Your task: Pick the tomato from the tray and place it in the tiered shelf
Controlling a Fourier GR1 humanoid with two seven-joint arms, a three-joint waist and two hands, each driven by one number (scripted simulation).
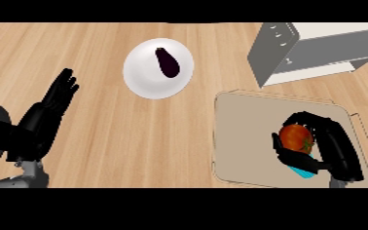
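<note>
Both hands show: the right hand (pixel 323 148) has its fingers (pixel 310 118) curled round the tomato (pixel 295 137) over the beige tray (pixel 244 136), while the left hand (pixel 45 114) rests open at the table's (pixel 108 146) left edge, fingers straight. A light-blue thing (pixel 302 173) beneath the palm is mostly hidden (unclear what). Beyond stand the grey tiered shelf (pixel 277 53), cut off at the right, and a white plate (pixel 147 73) bearing an eggplant (pixel 167 62).

Eggplant (pixel 167 62) on white plate (pixel 144 80)
</note>
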